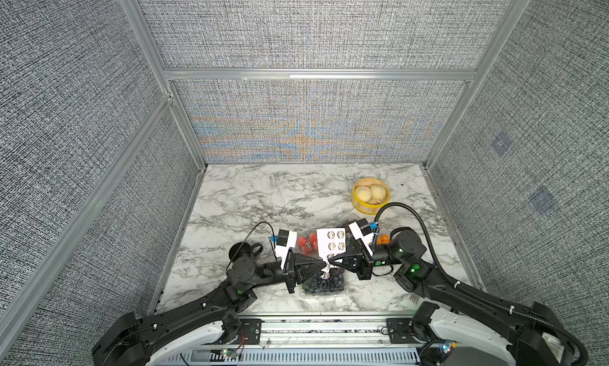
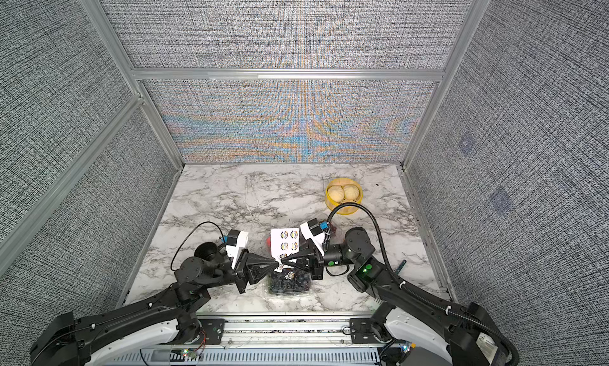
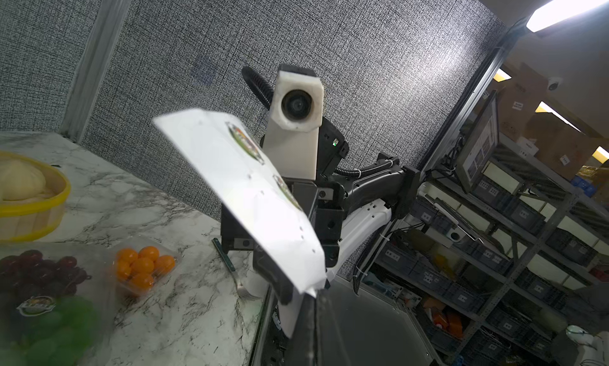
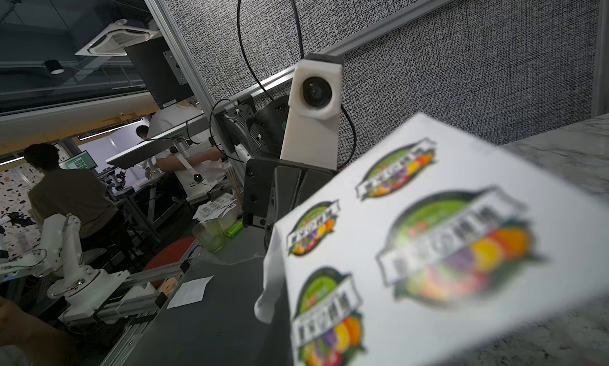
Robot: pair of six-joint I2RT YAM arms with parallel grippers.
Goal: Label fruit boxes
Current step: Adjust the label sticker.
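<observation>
Both grippers meet tip to tip above the dark-purple grape box point(image 1: 324, 283), whose lid carries a sticker point(image 1: 326, 275). My left gripper point(image 1: 322, 263) is shut on the lower corner of the white sticker sheet point(image 1: 330, 240), as the left wrist view shows at the sheet's corner point(image 3: 313, 291). My right gripper point(image 1: 333, 261) is shut on the same lower edge, and the sheet point(image 4: 428, 249) fills its wrist view. The red-fruit box point(image 1: 304, 244) lies behind the left gripper. The orange-fruit box point(image 3: 145, 268) sits beside the purple-and-green grape box point(image 3: 43, 298), which bears a sticker point(image 3: 36, 306).
A round yellow steamer basket point(image 1: 370, 196) with pale buns stands at the back right. A green-handled fork point(image 3: 230, 272) lies near the table's right edge. Grey fabric walls close in the marble table point(image 1: 250, 199) on three sides.
</observation>
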